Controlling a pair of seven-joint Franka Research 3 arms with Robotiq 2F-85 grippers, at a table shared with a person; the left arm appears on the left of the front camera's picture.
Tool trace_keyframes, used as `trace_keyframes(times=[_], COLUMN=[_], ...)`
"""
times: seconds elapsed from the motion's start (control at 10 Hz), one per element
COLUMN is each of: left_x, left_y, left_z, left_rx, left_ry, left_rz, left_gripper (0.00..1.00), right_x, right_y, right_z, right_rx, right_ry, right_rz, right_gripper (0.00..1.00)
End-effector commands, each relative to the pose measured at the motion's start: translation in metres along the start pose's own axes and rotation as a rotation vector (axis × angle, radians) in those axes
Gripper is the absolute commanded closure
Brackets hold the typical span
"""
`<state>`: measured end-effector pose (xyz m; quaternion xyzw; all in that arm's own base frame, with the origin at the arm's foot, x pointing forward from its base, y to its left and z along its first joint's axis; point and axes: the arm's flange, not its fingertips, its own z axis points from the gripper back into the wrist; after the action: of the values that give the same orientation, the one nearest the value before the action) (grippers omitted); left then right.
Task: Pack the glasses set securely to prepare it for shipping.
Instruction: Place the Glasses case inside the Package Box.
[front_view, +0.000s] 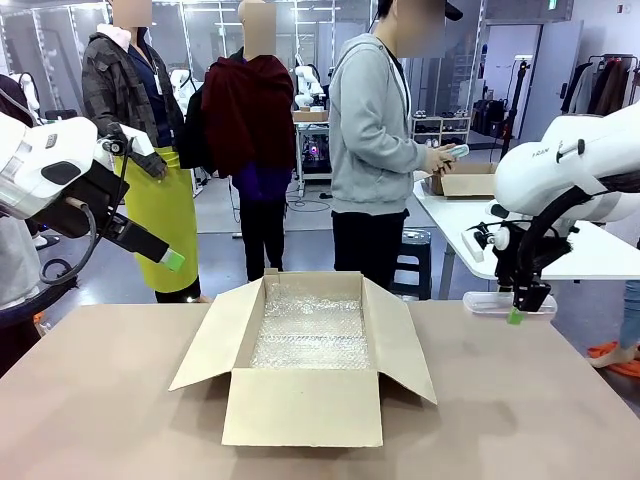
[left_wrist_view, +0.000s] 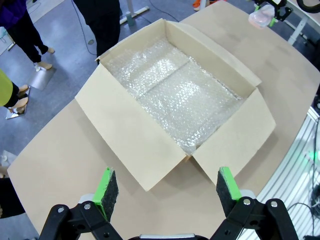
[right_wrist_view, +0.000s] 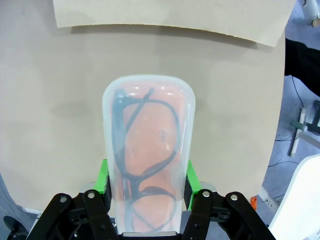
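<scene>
The pale pink glasses case (right_wrist_view: 147, 150) is translucent, with black glasses inside. My right gripper (right_wrist_view: 146, 176) is shut on its near end and holds it flat above the brown table, to the right of the cardboard box. From the front, the case (front_view: 492, 303) sticks out leftward from that gripper (front_view: 517, 314). My left gripper (left_wrist_view: 167, 192) is open and holds nothing, high over the box's near left side. It hangs at the far left (front_view: 170, 260) in the front view. A person in a grey hoodie holds a small mint-coloured oblong thing (front_view: 456, 152); I cannot tell if it is the mint case.
The open cardboard box (front_view: 300, 405) lined with bubble wrap (left_wrist_view: 175, 85) stands mid-table with its flaps spread out. One flap (right_wrist_view: 165, 15) lies left of the held case. Bare tabletop (front_view: 520, 410) lies right of the box. Dressed mannequins stand behind the table.
</scene>
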<state>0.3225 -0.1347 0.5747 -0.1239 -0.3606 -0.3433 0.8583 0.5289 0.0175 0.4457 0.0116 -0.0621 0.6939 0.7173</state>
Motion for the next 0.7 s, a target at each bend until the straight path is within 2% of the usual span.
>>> trace_keyframes(times=[0.0, 0.1, 0.2, 0.3, 0.6], left_x=[0.000, 0.000, 0.000, 0.000, 0.000], left_y=[0.001, 0.001, 0.001, 0.001, 0.001], left_z=[0.002, 0.002, 0.002, 0.002, 0.002], left_rx=[0.002, 0.002, 0.002, 0.002, 0.002], left_ry=[-0.006, -0.006, -0.006, -0.006, -0.006], left_rz=[-0.008, -0.008, -0.008, -0.008, -0.008], left_gripper=[0.00, 0.00, 0.00, 0.00, 0.00], right_x=[0.000, 0.000, 0.000, 0.030, 0.114], right_y=[0.000, 0.000, 0.000, -0.005, -0.019], right_z=[0.002, 0.002, 0.000, 0.010, 0.019], right_rx=[-0.002, -0.002, 0.000, -0.012, 0.006], right_ry=[-0.002, -0.002, 0.000, 0.054, -0.007], right_rz=[0.017, 0.017, 0.001, 0.005, 0.050], right_gripper=[0.70, 0.70, 0.36, 0.36, 0.36])
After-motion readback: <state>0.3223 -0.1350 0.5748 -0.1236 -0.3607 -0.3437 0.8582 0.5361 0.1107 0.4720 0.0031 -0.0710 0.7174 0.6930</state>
